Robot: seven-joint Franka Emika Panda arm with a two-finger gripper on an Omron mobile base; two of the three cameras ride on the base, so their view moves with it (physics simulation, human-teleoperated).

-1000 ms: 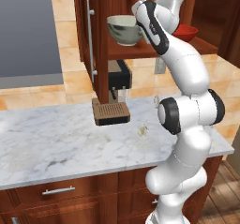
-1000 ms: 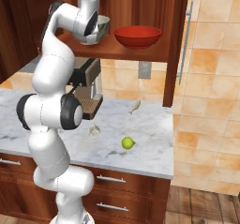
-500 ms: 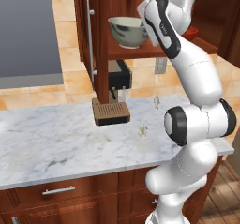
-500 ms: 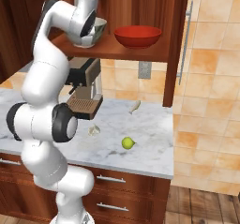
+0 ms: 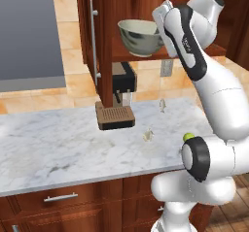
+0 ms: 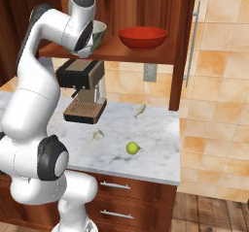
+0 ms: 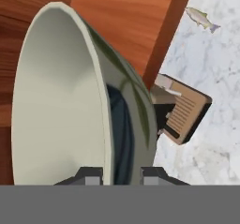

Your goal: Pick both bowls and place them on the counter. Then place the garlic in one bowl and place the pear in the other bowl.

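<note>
The marble worktop (image 6: 155, 129) carries a coffee machine (image 6: 82, 92), the pear (image 6: 132, 148) and the garlic (image 6: 97, 135). On the wooden shelf (image 6: 146, 55) rests the red bowl (image 6: 143, 37). The gripper (image 7: 122, 174) is clamped on the rim of the grey-beige bowl (image 5: 140, 37), above the coffee machine.

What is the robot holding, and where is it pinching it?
The pincer is shut on the grey-beige bowl, pinching its rim wall, one fingertip inside and one outside, lifted just off the shelf.

Grey-beige bowl (image 5: 140, 37) gripped, red bowl (image 6: 143, 37) shelved
</note>
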